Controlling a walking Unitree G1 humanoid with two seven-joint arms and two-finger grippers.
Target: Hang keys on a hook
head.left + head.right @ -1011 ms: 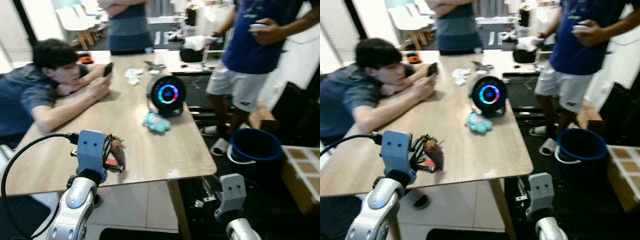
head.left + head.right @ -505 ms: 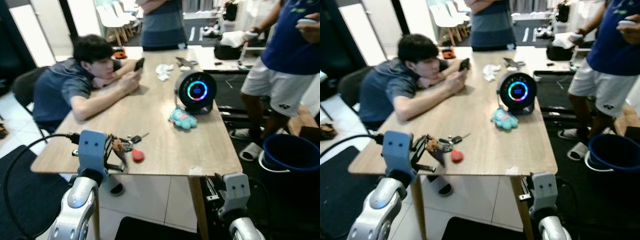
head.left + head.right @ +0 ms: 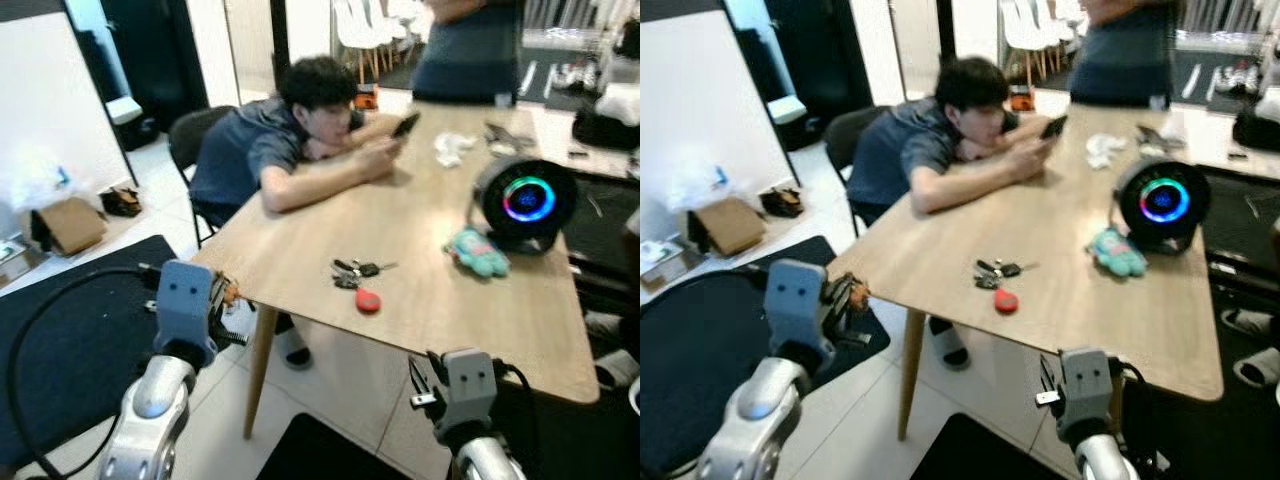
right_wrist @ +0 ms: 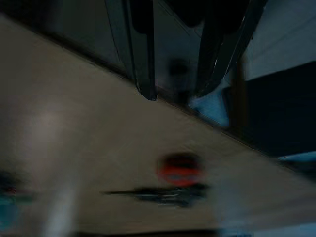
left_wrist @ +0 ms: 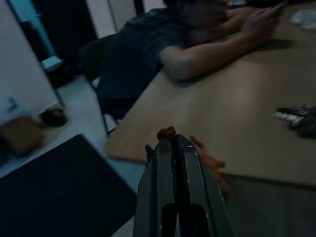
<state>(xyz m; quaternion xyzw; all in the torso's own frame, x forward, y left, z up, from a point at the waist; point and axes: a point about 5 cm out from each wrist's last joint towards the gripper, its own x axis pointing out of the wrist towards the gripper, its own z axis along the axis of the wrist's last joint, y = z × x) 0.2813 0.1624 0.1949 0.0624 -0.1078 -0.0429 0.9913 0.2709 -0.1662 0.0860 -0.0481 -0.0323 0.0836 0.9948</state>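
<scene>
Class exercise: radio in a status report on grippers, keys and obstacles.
Left gripper shut on small orange-brown object. Right gripper open. Keys lie on table. Seated person leans there.

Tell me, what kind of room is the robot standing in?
Probably a shared workroom or dining area: a long wooden table with a seated person looking at a phone, white chairs stacked behind, and a cardboard box on the tiled floor.

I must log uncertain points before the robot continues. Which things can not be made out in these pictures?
- Hook: none can be made out.
- Keys: single keys too small in eye views; blurred in right wrist view.
- Left claw: holds something orange-brown; the fingers hide what it is.
- Standing person: cut off by top edge.
</scene>
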